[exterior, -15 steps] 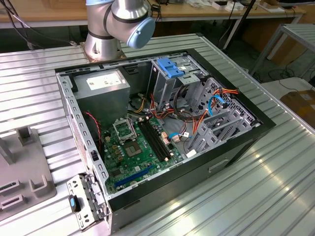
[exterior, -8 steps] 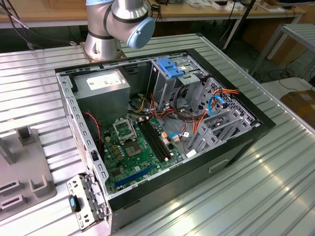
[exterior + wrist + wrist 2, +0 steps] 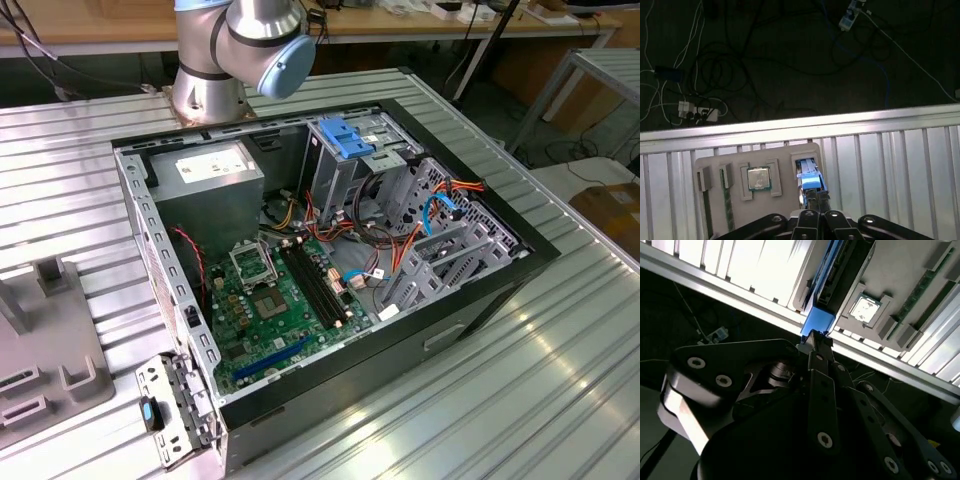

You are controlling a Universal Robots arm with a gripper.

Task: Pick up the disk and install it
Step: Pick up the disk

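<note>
The disk (image 3: 808,179) stands on edge in a slot of a grey holder tray (image 3: 790,200), its bright blue rail facing the camera. In the second wrist view the same disk (image 3: 819,320) shows its blue rail end and dark body running away along the tray (image 3: 900,270). My gripper (image 3: 812,199) sits right at the blue rail end, its two fingers drawn close together on it; in the second wrist view the gripper (image 3: 815,340) pinches that same end.
The tray also holds a processor chip (image 3: 759,178) and a memory stick (image 3: 727,200), near the ribbed metal table's edge (image 3: 790,127). In the exterior view the open computer case (image 3: 330,250) lies on the table with its drive cage (image 3: 345,150), power supply (image 3: 205,175) and motherboard (image 3: 270,300).
</note>
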